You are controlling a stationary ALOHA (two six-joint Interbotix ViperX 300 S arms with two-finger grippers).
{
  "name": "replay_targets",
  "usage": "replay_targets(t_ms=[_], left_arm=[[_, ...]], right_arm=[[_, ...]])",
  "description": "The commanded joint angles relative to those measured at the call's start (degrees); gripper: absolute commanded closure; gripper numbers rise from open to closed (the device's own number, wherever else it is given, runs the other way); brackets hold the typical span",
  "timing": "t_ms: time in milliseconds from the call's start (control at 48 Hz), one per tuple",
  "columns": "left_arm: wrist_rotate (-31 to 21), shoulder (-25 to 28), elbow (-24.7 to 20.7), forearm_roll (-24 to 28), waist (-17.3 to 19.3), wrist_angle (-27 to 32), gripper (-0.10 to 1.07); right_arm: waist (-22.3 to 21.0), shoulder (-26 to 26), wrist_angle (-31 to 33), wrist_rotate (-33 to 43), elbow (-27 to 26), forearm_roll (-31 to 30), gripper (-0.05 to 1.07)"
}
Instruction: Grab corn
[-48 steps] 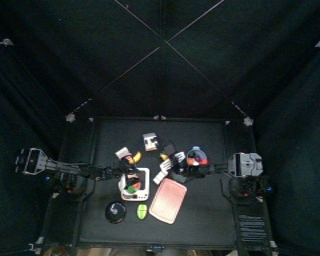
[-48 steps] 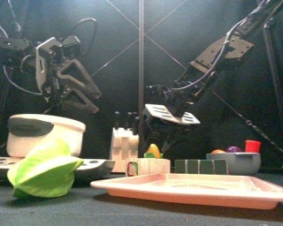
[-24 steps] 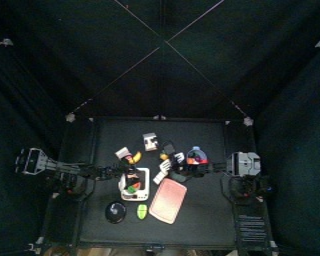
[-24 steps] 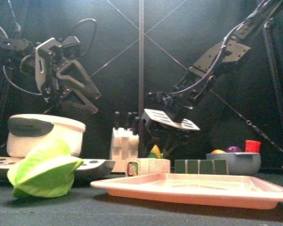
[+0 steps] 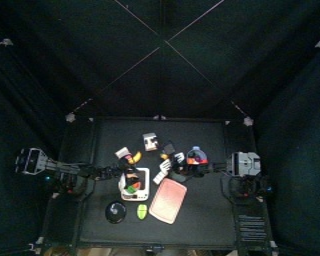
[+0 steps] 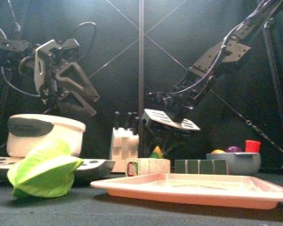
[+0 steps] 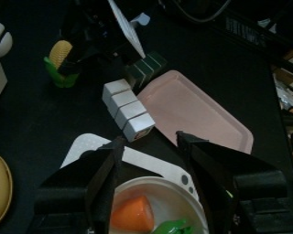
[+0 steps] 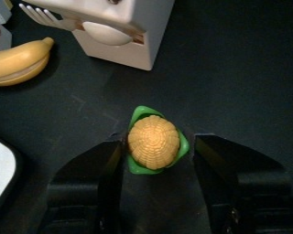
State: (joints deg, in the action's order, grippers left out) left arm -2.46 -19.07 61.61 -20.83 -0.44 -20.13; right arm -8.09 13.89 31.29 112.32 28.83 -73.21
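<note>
At the front edge of the bench (image 6: 26, 210) a crumpled green leaf toy (image 6: 43, 170) lies beside a shallow pink tray (image 6: 197, 188). Behind the leaf stands a white round pot (image 6: 43, 134), and behind the tray a row of small blocks (image 6: 186, 165), a white upright holder (image 6: 124, 142) and a bowl (image 6: 240, 161) with a red piece on its rim.

The corn (image 8: 154, 143), yellow in a green husk, stands upright on the bench near the middle, just past the blocks, close to a white box (image 8: 118, 32) and a banana (image 8: 21, 62). The right gripper (image 8: 156, 174) hangs directly over it, its fingers (image 8: 238, 174) spread wide on either side of the cob, which sits between them; whether they touch the husk cannot be told.

The left gripper (image 7: 161, 164) hovers high at the left side, fingers (image 7: 222, 164) wide apart and empty, above a white toy stove (image 7: 106, 155) and the pot with an orange piece (image 7: 133, 214); its view also catches the corn farther off.
</note>
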Motion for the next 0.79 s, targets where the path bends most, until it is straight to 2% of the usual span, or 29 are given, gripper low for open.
replay_targets(t_ms=[0,208,396,562,771], left_arm=[[0.00,-0.26,-0.62,-0.18,0.00,-0.44,0.11],[0.09,-0.26,-0.79,-0.18,0.00,-0.53,0.11],[0.09,-0.26,-1.14,-0.18,-0.09,-0.53,0.11],[0.00,-0.18,-1.32,-0.26,-0.62,-0.97,0.11],[0.09,0.88,-1.76,-0.18,-1.93,-3.34,0.11]], right_arm=[[-0.35,-2.46,0.00,0.09,-0.70,-0.26,0.31],[0.79,-5.98,-0.35,-0.18,0.44,-1.58,0.31],[3.69,-11.95,-2.02,-0.26,3.43,-4.92,0.31],[6.94,-17.23,-2.37,-0.35,6.86,-7.38,0.31],[10.28,-22.68,-3.69,-0.35,12.48,-13.36,0.31]])
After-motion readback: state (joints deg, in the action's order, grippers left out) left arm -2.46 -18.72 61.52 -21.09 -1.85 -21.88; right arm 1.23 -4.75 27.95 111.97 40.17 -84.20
